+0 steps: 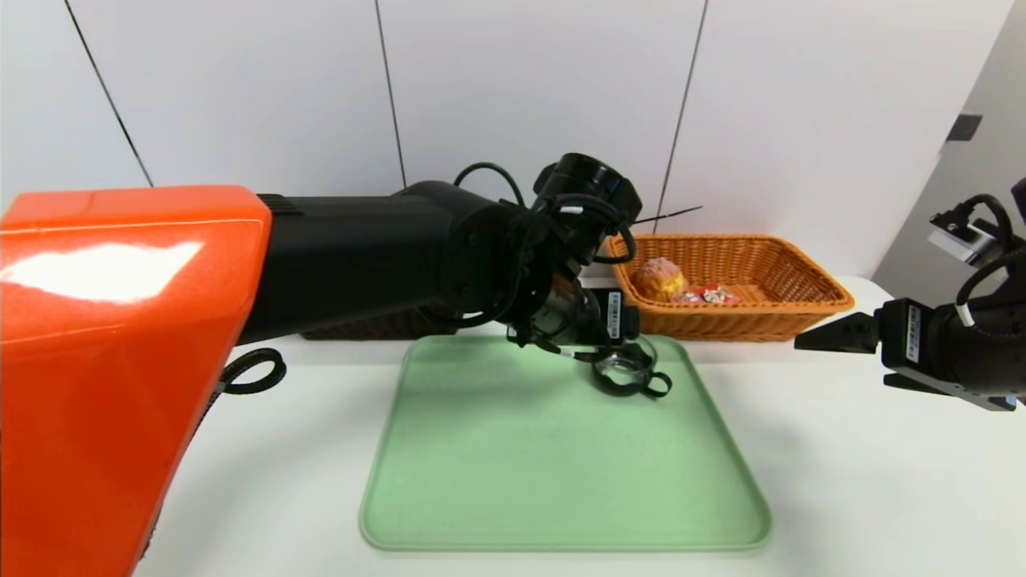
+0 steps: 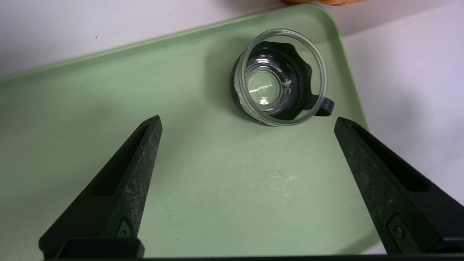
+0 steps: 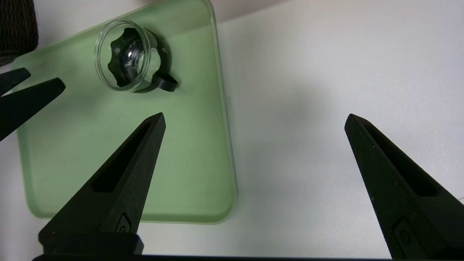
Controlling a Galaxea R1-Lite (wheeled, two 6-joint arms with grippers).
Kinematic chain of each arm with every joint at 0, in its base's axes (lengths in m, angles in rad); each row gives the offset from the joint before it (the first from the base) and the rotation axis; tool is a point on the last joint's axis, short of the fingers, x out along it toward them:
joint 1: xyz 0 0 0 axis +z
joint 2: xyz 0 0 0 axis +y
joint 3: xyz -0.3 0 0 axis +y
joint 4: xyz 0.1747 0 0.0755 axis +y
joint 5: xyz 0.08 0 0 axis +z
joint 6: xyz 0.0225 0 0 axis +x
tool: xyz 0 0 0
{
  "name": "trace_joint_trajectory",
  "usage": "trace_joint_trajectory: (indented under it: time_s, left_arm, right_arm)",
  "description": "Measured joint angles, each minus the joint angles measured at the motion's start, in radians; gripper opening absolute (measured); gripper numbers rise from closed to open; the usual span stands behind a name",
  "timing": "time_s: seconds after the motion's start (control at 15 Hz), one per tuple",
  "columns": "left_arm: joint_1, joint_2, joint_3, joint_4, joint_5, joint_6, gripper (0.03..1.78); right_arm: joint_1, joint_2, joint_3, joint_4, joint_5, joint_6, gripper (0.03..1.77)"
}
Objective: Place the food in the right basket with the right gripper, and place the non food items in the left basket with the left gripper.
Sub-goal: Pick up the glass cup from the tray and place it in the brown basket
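Note:
A clear glass cup with a black handle (image 1: 629, 370) (image 2: 279, 78) (image 3: 125, 56) stands at the far right corner of the green tray (image 1: 561, 473) (image 2: 181, 188) (image 3: 108, 163). My left gripper (image 1: 597, 340) (image 2: 248, 121) hovers open just above and short of the cup, holding nothing. The orange basket (image 1: 801, 300) holds the bun (image 1: 659, 278) and the red-and-white wrapped sweets. Above the table to the tray's right, my right gripper (image 1: 842, 361) (image 3: 253, 117) is open and empty. The dark basket (image 1: 377, 324) (image 3: 16, 29) is mostly hidden by the left arm. Pouch and pen are out of view.
The left arm's orange section (image 1: 120, 361) fills the near left of the head view. White table (image 1: 882, 497) surrounds the tray, and a white wall stands close behind both baskets.

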Motion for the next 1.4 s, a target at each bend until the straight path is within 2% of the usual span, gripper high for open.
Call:
trace_joint_trajectory:
  time_s: [0.4, 1.4]
  left_arm:
    - [0.007, 0.077, -0.001, -0.074, 0.046, 0.065, 1.69]
    - [0.029, 0.136, -0.001, -0.125, 0.045, 0.096, 1.69]
  right_arm:
    - [-0.001, -0.007, 0.006, -0.001, 0.0, -0.001, 1.71]
    - [0.0, -0.019, 0.024, -0.001, -0.001, -0.002, 1.71]
